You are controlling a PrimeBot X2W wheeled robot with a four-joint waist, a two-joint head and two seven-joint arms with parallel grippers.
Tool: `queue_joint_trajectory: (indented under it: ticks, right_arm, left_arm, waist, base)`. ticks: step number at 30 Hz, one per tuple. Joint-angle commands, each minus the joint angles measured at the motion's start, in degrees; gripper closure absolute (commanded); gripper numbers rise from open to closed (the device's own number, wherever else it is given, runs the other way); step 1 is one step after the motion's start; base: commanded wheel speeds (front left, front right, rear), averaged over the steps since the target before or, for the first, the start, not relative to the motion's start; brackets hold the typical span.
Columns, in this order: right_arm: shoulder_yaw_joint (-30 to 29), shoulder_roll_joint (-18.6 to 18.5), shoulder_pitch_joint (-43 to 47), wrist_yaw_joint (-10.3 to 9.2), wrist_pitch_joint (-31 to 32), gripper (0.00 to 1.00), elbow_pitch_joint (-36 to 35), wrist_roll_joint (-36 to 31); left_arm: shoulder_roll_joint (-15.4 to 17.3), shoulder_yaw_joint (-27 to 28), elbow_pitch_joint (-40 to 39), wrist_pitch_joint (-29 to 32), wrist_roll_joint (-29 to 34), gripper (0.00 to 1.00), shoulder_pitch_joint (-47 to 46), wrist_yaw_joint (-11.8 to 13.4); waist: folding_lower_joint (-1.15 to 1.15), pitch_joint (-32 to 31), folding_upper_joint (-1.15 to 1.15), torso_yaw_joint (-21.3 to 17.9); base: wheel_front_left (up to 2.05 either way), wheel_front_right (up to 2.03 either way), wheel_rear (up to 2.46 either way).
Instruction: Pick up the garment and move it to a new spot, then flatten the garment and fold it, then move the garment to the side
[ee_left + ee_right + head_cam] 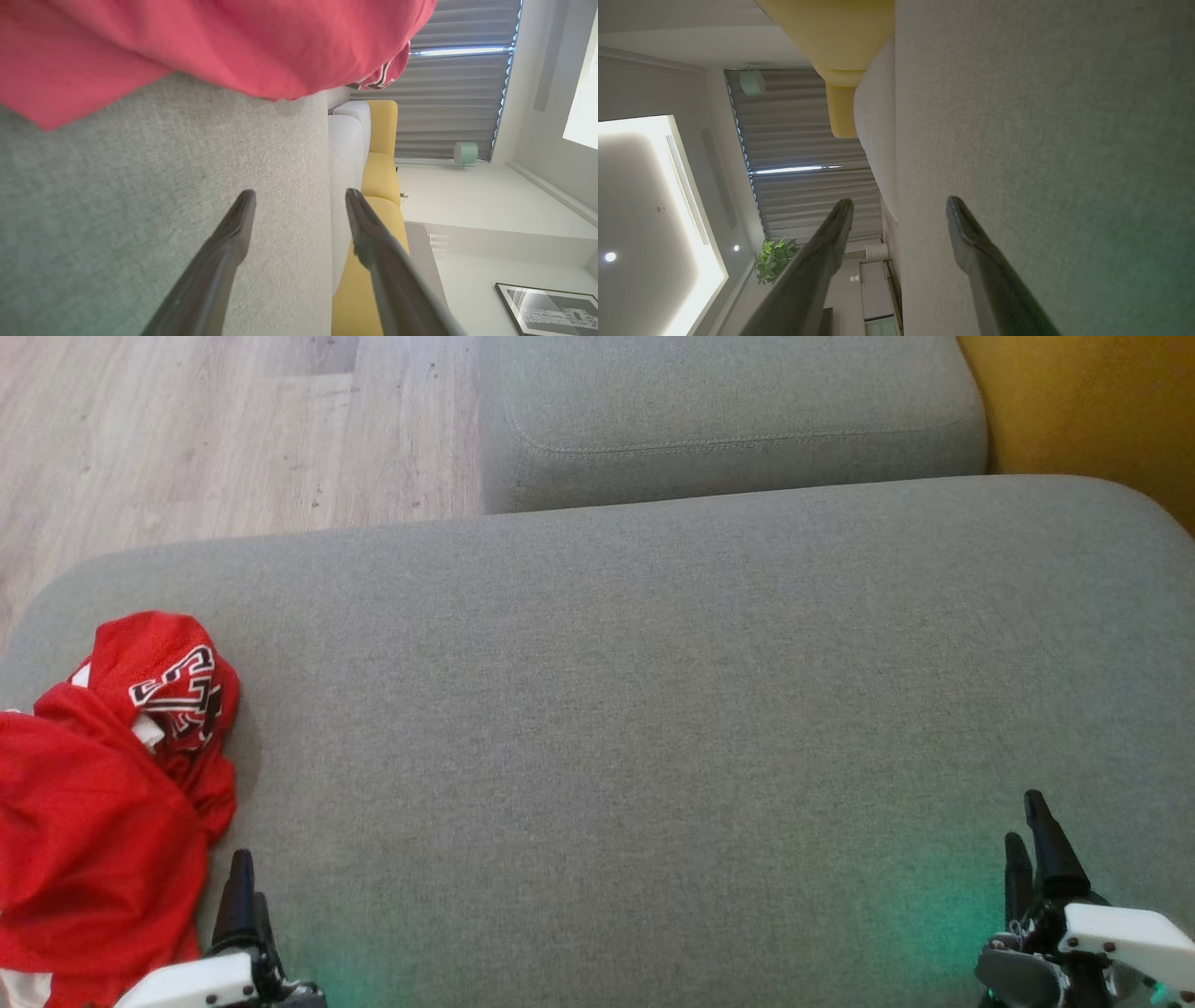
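Garment (103, 784) lies crumpled beside wide-spread left tool (300, 198).

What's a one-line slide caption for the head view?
Crumpled red jersey at the left edge of the grey cushion; left gripper and right gripper open, empty.

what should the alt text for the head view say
A crumpled red jersey lies at the left edge of a wide grey cushion. The left hand sits close beside it at the lower left, the right hand far off at the lower right, both empty. Wood floor shows at the upper left.
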Motion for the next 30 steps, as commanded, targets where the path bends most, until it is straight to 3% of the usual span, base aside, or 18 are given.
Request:
queue_joint_trajectory:
  ticks: [1, 30]
  right_arm:
    - [0.3, -0.2, -2.3, 0.05, -0.6, 0.0, -2.1, -0.8]
    - [3.2, -0.3, -0.3, 0.15, -5.5, 0.0, -6.5, -27.3]
  left_arm:
    - [0.4, -0.1, -2.3, -0.4, 1.0, 0.0, -2.1, 0.1]
    - [0.5, -5.7, -7.0, -5.4, 26.2, 0.0, -0.6, 4.4]
  waist:
    - [0.0, -0.1, 0.0, 0.0]
    - [0.0, -2.5, 0.0, 0.4]
  base:
    - [0.0, 0.0, 0.0]
    - [0.0, 0.0, 0.0]
